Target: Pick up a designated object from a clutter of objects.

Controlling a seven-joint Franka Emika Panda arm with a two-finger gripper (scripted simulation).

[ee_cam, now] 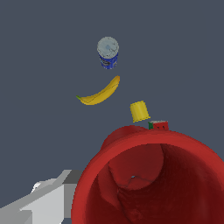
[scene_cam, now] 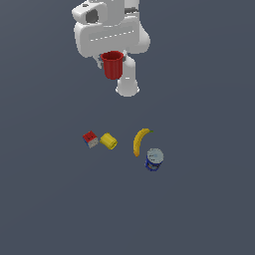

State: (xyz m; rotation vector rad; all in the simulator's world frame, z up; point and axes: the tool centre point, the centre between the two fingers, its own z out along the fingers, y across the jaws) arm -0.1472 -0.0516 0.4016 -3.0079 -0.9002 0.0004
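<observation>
Red, the ribbed cup (scene_cam: 113,64) was held aloft, grasped by the fingers (ee_cam: 48,199), well above the surface (scene_cam: 50,199); the lift appeared complete, and only steady holding was called for.

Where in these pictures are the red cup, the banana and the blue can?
red cup (scene_cam: 113,65): exterior view, on its ribbed side wall.
banana (scene_cam: 139,141): exterior view, on the middle of its curve.
blue can (ee_cam: 108,47): wrist view, on its pale lid.
</observation>
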